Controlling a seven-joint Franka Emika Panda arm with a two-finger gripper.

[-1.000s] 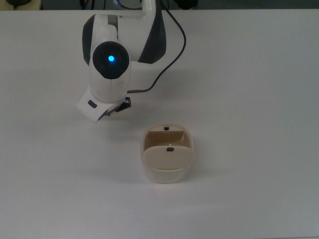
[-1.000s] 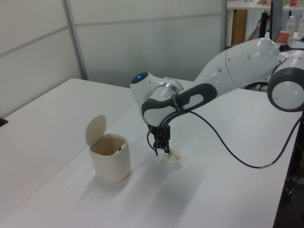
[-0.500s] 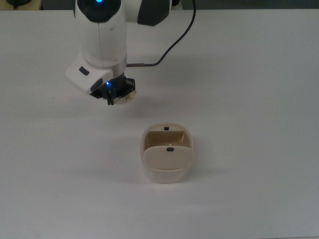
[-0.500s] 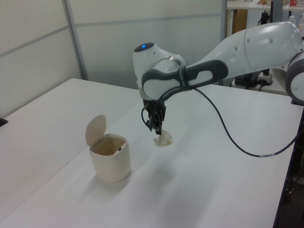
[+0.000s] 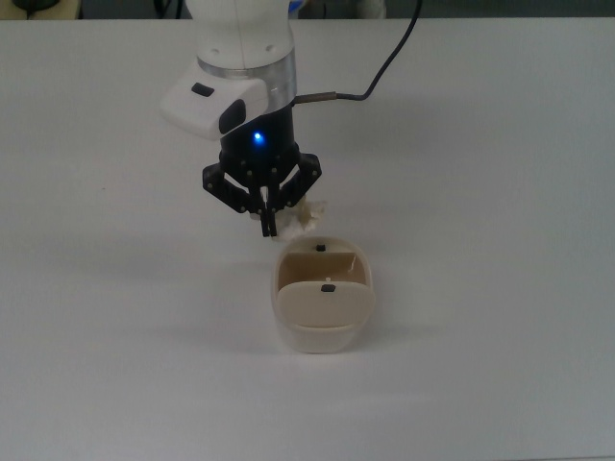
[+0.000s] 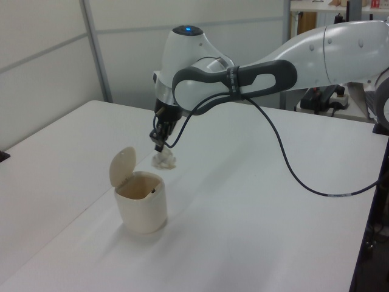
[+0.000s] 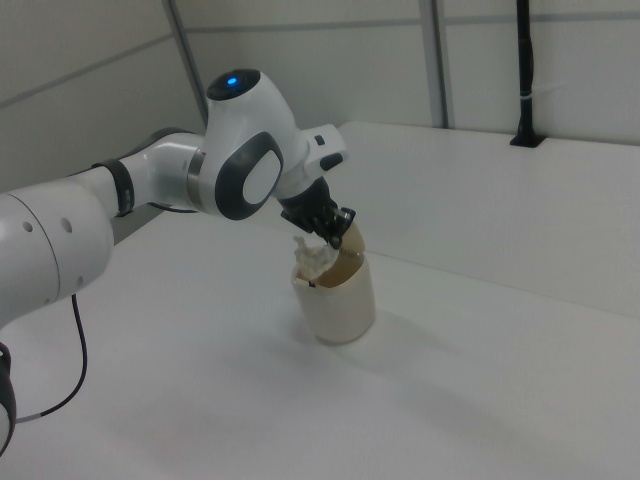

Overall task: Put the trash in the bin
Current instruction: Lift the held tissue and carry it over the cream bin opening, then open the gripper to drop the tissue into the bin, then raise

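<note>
White bench [image 5: 500,144], grey panel wall behind. Gripper [image 5: 269,229] carries trash [image 6: 163,159], jaws pinched on wad, in air just beside bin [image 6: 141,202] rim, opposite raised flap. Judgement: centre wad over opening, clear rim, lower slightly, then release.

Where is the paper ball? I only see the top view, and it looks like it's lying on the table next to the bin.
Observer: It's not on the table. In the left view the trash hangs in the air from the gripper, above the bin.
Child: Is the bin's lid open?
Observer: Yes. The left view shows the flap lid standing up, with the opening bare.
Child: Is the ball over the hole yet?
Observer: Nearly. In the right view it hangs at the rim, on the right view's left side, not yet over the middle.
</note>
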